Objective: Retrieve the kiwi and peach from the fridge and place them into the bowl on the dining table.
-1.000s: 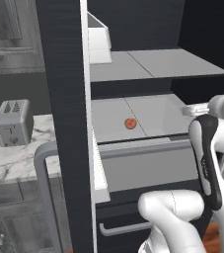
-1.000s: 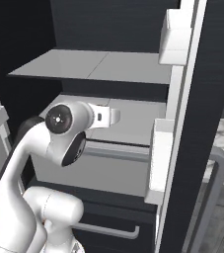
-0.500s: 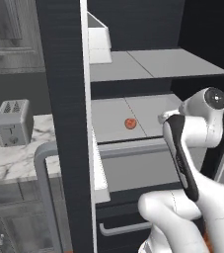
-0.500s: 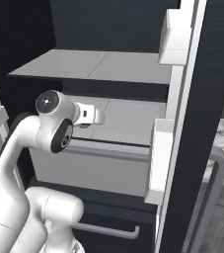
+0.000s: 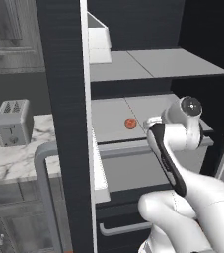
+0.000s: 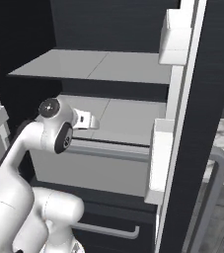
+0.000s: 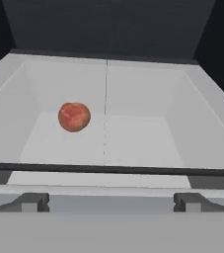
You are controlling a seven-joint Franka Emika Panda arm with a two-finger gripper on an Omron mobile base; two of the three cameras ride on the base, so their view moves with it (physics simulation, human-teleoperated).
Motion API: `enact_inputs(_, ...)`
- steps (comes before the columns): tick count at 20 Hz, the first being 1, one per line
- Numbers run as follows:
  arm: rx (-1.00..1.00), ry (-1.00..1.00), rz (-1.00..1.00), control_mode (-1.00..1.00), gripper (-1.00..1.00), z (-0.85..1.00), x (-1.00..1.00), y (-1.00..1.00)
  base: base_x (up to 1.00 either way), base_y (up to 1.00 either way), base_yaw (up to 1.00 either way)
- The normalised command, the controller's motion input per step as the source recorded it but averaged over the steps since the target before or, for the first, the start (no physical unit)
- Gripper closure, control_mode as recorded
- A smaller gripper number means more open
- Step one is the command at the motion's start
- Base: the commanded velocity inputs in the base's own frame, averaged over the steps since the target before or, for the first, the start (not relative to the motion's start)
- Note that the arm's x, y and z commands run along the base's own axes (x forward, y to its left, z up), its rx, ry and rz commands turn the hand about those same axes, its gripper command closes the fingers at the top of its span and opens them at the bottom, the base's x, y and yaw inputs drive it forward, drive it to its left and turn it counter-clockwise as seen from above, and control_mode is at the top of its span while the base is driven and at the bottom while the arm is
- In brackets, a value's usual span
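With jaws spread wide and holding nothing, the gripper (image 7: 108, 202) hovers at the front edge of the fridge (image 5: 64, 99) shelf, where the peach (image 7: 74, 116) lies well apart from it, further in.

Place: I am in a home kitchen, a rendered one.
Fridge: black fridge (image 5: 64, 99) with open doors and grey shelves (image 5: 158, 64) stands before me.
Desk: marble desk (image 5: 10, 160) carries a toaster (image 5: 12, 122).
Cabinets: grey wooden cabinets (image 5: 10, 34) hang above it.
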Motion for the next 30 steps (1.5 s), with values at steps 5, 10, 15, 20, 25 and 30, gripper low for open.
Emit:
enact_inputs(5,0.12,0.13,0.00,-1.00,-1.00,-0.30,0.61,0.24,0.00,0.00,0.00)
enact_inputs(10,0.12,0.16,0.00,-1.00,-1.00,-0.04,0.50,0.20,0.00,0.00,0.00)
enact_inputs(15,0.02,0.08,0.00,-1.00,-1.00,-0.17,0.48,0.36,0.00,0.00,0.00)
enact_inputs(20,0.00,0.01,0.00,-1.00,-1.00,-0.36,0.52,0.31,0.00,0.00,0.00)
enact_inputs(25,0.00,0.00,0.00,-1.00,-1.00,-0.25,0.52,0.09,0.00,0.00,0.00)
enact_inputs(30,0.00,0.00,0.00,-1.00,-1.00,-0.21,0.44,0.01,0.00,0.00,0.00)
